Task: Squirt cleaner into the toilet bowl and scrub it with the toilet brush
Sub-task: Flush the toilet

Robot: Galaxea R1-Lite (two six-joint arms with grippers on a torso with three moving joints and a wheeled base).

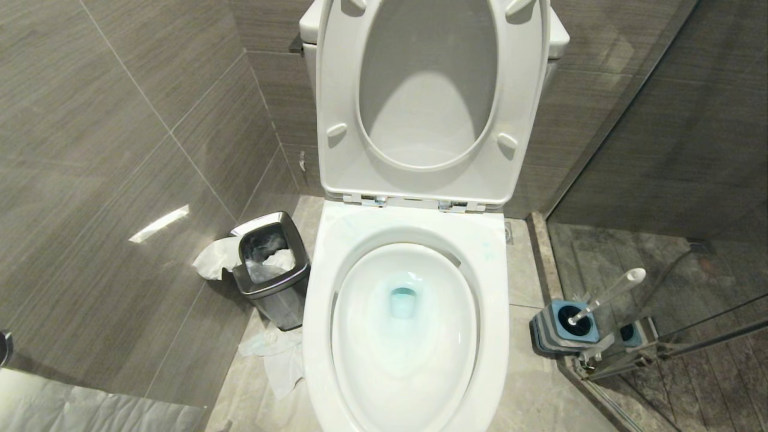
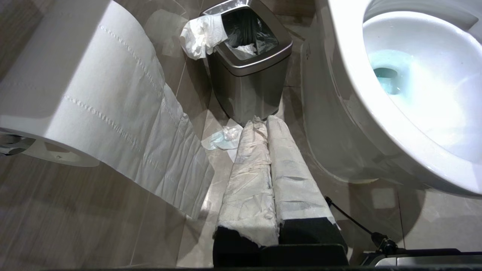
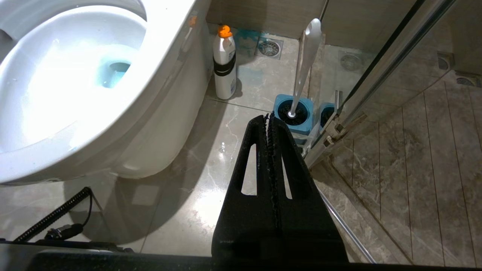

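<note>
We are seeing the grey tiled floor (image 1: 534, 396) carrying the toilet bowl (image 1: 408, 336) at centre, a steel waste bin (image 1: 273, 273) sitting at nine o'clock with crumpled tissue (image 1: 279, 357) lying beside it, and the toilet brush (image 1: 585, 309) standing in its holder at three o'clock.

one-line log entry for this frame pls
bowl: toilet bowl water tinted blue | toilet brush in holder | left gripper shut | right gripper shut, empty

I count one toilet bowl (image 1: 405, 336), with one toilet brush (image 1: 606, 295) standing in one holder (image 1: 561, 327) at its three o'clock. One steel waste bin (image 1: 273, 270) sits at nine o'clock. One cleaner bottle (image 3: 224, 64) stands on the floor, one toilet paper roll (image 2: 75, 82) hangs, and two end effectors show: left (image 2: 268, 122), right (image 3: 268, 117).
</note>
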